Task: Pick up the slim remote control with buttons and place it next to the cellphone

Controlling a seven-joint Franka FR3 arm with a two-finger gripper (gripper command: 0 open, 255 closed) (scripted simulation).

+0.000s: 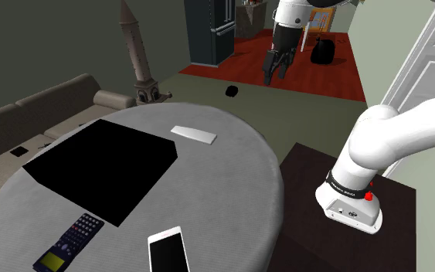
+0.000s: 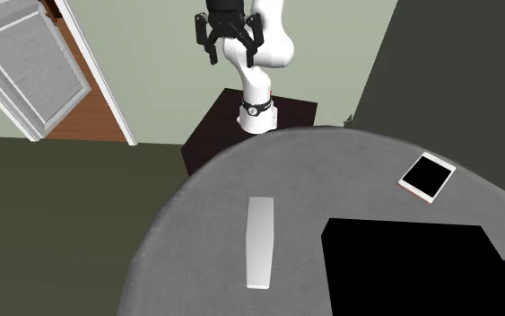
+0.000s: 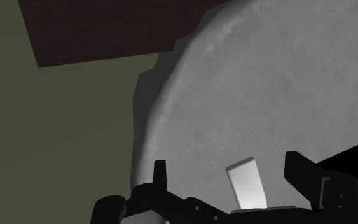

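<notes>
Shoulder view first: the cellphone (image 1: 168, 251) lies at the near rim of the round grey surface (image 1: 231, 178). The slim white remote (image 1: 193, 134) sits well apart from it, across on the far side, with no buttons visible on its plain face. A black patch (image 1: 103, 166) lies to one side of the line between them. A darker handset (image 1: 69, 243) with keys lies just beside the cellphone. The gripper (image 1: 276, 76) hangs high, farther from the cellphone than the remote is and clear of everything.

Second exterior view: the gripper (image 2: 231, 56) hovers up by the arm's stand, jaws spread wide and holding nothing. The remote (image 2: 260, 241) lies well apart from the cellphone (image 2: 427, 177), and its long axis points roughly back toward the stand.

Wrist view: the two fingers stand far apart. The remote (image 3: 247, 184) shows between them, well below and untouched, a little nearer one finger than the other. Its long axis runs crosswise to the line joining the fingers. By my reading that favours the pick: the jaws would close across the narrow width, after a small sideways shift and a long descent.
</notes>
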